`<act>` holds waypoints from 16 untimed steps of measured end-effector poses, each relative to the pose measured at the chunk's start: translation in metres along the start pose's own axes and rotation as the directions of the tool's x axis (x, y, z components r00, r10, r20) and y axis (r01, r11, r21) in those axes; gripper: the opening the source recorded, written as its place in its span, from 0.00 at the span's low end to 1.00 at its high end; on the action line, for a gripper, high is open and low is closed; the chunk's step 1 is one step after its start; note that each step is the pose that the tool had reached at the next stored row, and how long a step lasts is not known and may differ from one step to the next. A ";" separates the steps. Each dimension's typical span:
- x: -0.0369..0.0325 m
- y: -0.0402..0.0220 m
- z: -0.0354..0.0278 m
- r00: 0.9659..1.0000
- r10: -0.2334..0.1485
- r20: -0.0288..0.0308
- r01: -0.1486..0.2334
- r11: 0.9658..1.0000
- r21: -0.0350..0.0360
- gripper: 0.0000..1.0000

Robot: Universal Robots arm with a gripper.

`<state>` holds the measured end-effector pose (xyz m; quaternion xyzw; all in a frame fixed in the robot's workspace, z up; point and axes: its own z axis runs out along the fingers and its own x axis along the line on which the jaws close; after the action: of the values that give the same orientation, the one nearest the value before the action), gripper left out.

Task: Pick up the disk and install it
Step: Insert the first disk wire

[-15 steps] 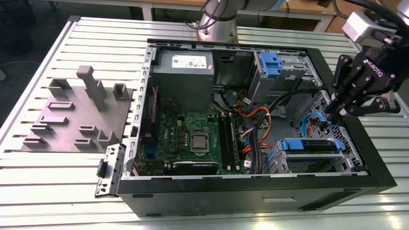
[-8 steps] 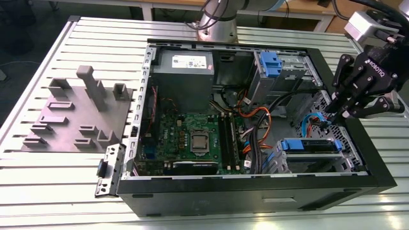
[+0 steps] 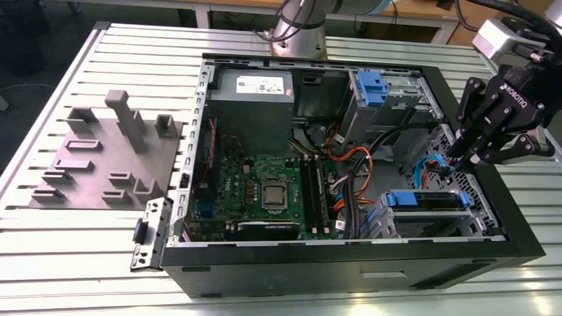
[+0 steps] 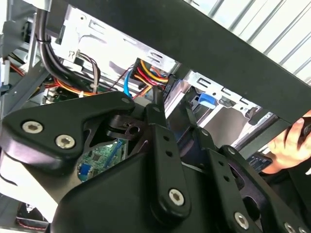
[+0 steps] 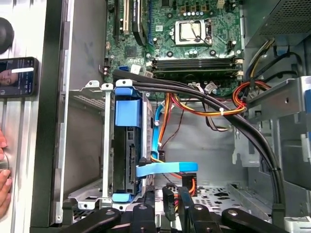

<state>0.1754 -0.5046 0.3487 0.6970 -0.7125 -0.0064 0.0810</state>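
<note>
Where cables (image 5: 194,104) crowd — disk (image 5: 127,145), gripper (image 3: 462,160)

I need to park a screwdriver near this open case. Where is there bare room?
Bare slats of the table run in front of the grey fixture block and the computer case. Inside it is crowded: cables, the disk, and the gripper.

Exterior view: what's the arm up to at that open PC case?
The black gripper hangs over the exterior view's right edge of the open black computer case, fingers near the cables. It holds nothing that can be made out. The silver disk in its blue plastic carrier already sits in the drive cage.
</note>
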 end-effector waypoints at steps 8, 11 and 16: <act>-0.0031 -0.0036 0.0058 1.000 0.001 -0.009 -0.001 1.000 -0.001 0.33; -0.0032 -0.0037 0.0061 1.000 0.001 -0.009 -0.001 1.000 -0.001 0.24; -0.0032 -0.0038 0.0062 1.000 0.001 -0.009 -0.001 1.000 -0.001 0.16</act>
<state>0.1785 -0.5021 0.3418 0.6967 -0.7123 -0.0036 0.0847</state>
